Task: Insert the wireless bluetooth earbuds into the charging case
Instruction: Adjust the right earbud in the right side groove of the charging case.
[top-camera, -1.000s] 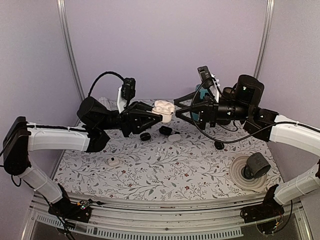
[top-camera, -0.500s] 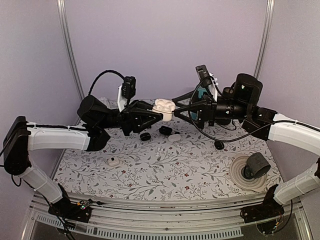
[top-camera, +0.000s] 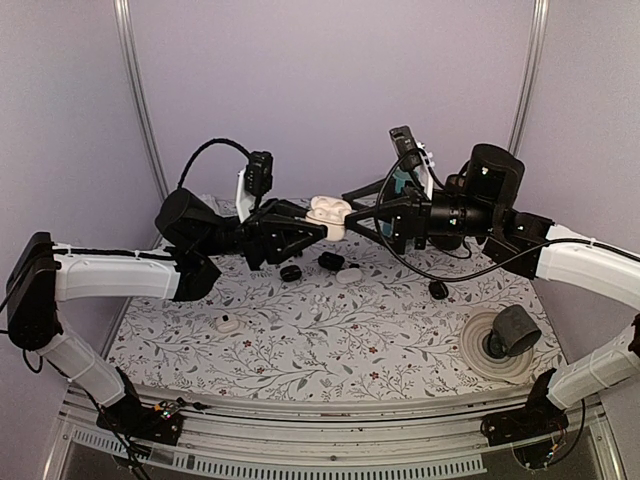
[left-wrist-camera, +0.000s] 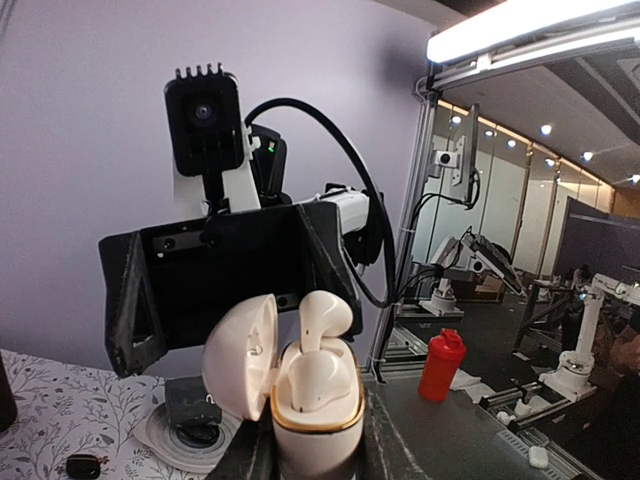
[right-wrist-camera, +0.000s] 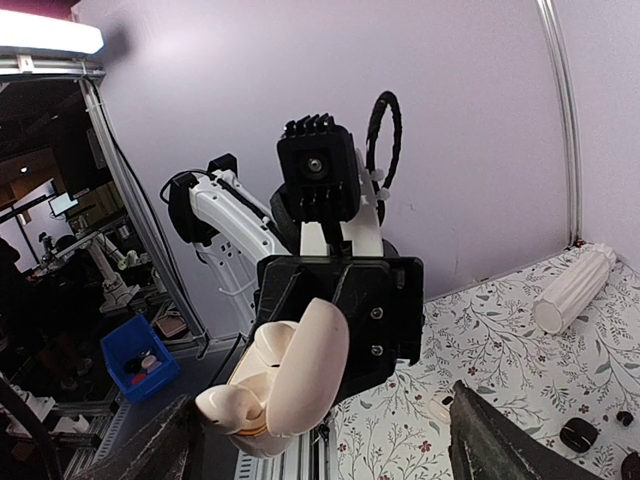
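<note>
My left gripper (top-camera: 318, 228) is shut on the charging case (top-camera: 328, 214), held in the air above the back of the table. The case (left-wrist-camera: 315, 425) is white with a gold rim, and its lid (left-wrist-camera: 240, 355) is flipped open. One white earbud (left-wrist-camera: 318, 378) sits low in the case. The other earbud (left-wrist-camera: 322, 318) stands up out of it, seen sticking out past the rim (right-wrist-camera: 228, 408) in the right wrist view. My right gripper (top-camera: 350, 211) is open and faces the case (right-wrist-camera: 290, 370) closely, its fingers (right-wrist-camera: 490, 435) spread wide on either side, touching nothing.
On the floral table lie small black pieces (top-camera: 291, 272) (top-camera: 331, 261) (top-camera: 438, 290), a small white piece (top-camera: 349, 275) and another white piece (top-camera: 229, 324). A round disc with a dark cylinder (top-camera: 505, 340) sits front right. A white ribbed cylinder (right-wrist-camera: 572, 288) lies near the wall.
My right gripper has barely moved, staying close to the case with its jaws still open. The left gripper and case have stayed where they were.
</note>
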